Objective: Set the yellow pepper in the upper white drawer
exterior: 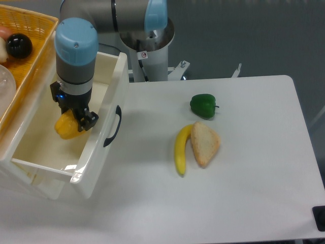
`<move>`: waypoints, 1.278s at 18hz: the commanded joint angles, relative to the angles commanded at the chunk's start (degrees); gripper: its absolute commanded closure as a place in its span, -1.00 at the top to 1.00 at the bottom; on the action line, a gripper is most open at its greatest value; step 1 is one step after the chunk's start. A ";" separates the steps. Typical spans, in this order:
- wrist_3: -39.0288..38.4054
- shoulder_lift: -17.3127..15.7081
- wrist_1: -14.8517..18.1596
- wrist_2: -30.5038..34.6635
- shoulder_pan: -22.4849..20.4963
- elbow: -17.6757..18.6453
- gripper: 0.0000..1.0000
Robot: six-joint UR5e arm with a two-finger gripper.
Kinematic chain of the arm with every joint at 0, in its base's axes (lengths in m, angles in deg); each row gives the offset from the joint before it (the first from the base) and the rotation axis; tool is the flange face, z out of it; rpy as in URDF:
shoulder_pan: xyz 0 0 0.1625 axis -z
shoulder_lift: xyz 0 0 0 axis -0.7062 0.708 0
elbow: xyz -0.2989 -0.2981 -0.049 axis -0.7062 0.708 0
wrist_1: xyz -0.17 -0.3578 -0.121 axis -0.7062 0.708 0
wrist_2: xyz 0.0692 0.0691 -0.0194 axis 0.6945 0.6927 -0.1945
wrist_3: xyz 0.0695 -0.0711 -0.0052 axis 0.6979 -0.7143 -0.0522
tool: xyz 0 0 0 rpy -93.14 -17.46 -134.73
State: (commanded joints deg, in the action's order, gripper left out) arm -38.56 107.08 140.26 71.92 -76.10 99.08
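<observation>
- The fixed camera looks down on the two-finger gripper, which hangs inside the cavity of the upper white drawer, a cream-white plastic box with a curved black handle on its front.
- The gripper's jaws are clamped on the yellow pepper, a small glossy yellow-orange lobed bell pepper, from above; the dark fingers cover its upper right side.
- The pepper sits within the drawer's walls, near the front panel; whether it touches the drawer floor cannot be told.
- Handling, as a judgement: the pepper looks light and fairly firm, but its waxy skin is likely slippery and its lobes uneven, so a hold across the widest part of the body seems safer than one at the stem.
- A low release looks wise, since a rounded pepper may roll once freed.
- On the white table lie a green bell pepper, a long yellow banana and a wedge of bread touching the banana.
- A yellow woven basket sits at upper left, holding a black ball.
</observation>
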 joint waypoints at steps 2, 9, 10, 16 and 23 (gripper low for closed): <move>0.09 -0.09 0.00 0.00 0.00 -0.17 0.51; 0.09 -0.44 0.09 -0.09 -0.18 -0.79 0.58; 0.09 -0.44 0.09 -0.17 -0.26 -0.88 0.58; 0.26 -1.58 0.09 -0.79 -0.88 -1.67 0.58; 0.17 -4.30 0.09 -0.70 -4.74 -2.99 1.00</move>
State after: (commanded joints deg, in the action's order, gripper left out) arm -38.39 102.77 140.35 71.22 -80.84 96.09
